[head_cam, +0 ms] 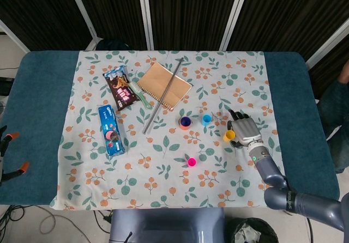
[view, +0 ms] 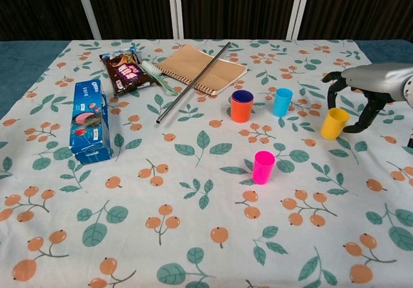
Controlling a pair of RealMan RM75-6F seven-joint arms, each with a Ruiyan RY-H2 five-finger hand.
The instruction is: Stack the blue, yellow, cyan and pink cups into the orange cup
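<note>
In the head view, the right hand (head_cam: pixel 244 131) is seen at the right part of the floral tablecloth (head_cam: pixel 163 166), its fingers spread and curved about the yellow cup (head_cam: pixel 228 136), which stands upright just beside them; whether it is touched cannot be told from here. The cyan cup (head_cam: pixel 206 120) and the orange cup (head_cam: pixel 185 123), with a blue cup nested in it, are set in a row to its left, and the pink cup (head_cam: pixel 191 162) stands nearer the front edge. A notebook (head_cam: pixel 164 85) is crossed by a metal rod (head_cam: pixel 162 96); a toothbrush (head_cam: pixel 140 95), a snack packet (head_cam: pixel 121 88) and an Oreo box (head_cam: pixel 110 128) lie further left.

In the chest view, the right hand (view: pixel 361 89) is shown with fingers arched wide over the yellow cup (view: pixel 334 123), one on either side, nothing being gripped. The blue cup (view: pixel 242 97) is seen as a rim inside the orange cup (view: pixel 241 109). The left hand is not shown here, only at the far left edge of the head view.
</note>
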